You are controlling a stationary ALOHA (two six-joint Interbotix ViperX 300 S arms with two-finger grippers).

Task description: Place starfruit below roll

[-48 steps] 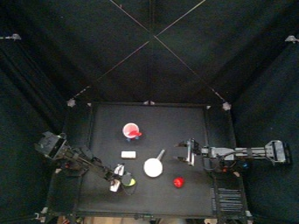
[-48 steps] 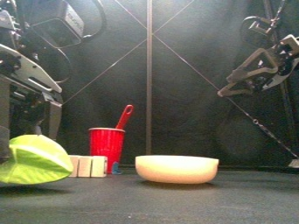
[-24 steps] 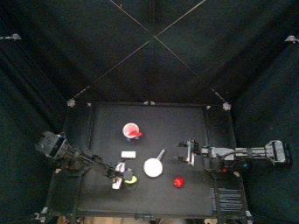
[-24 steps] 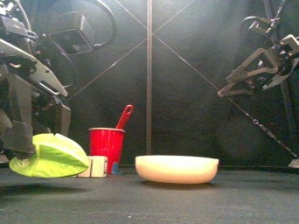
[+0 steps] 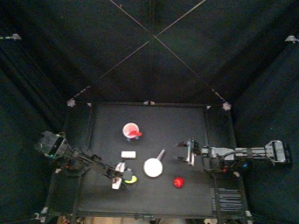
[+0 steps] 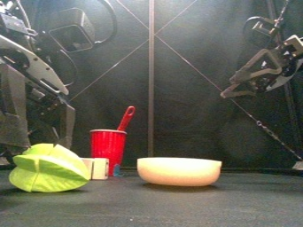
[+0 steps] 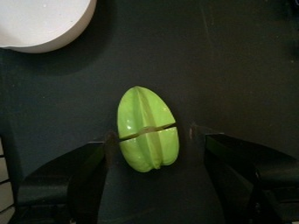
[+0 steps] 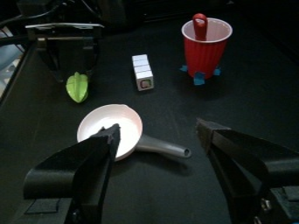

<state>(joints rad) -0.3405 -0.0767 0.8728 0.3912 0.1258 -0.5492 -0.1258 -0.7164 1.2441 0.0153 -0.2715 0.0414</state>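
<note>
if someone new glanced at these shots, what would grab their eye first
Probably the bright yellow-green starfruit, lying large on the table at front left, between the open jaws of the left gripper. Next, the red cup with a red utensil in it and the white pan beside it.

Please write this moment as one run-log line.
left gripper: open, astride starfruit | starfruit: lying on table, nearer front edge than roll | right gripper: open, raised at right

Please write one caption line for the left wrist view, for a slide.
Left gripper open above the green starfruit lying on the black table, a white pan nearby.
</note>
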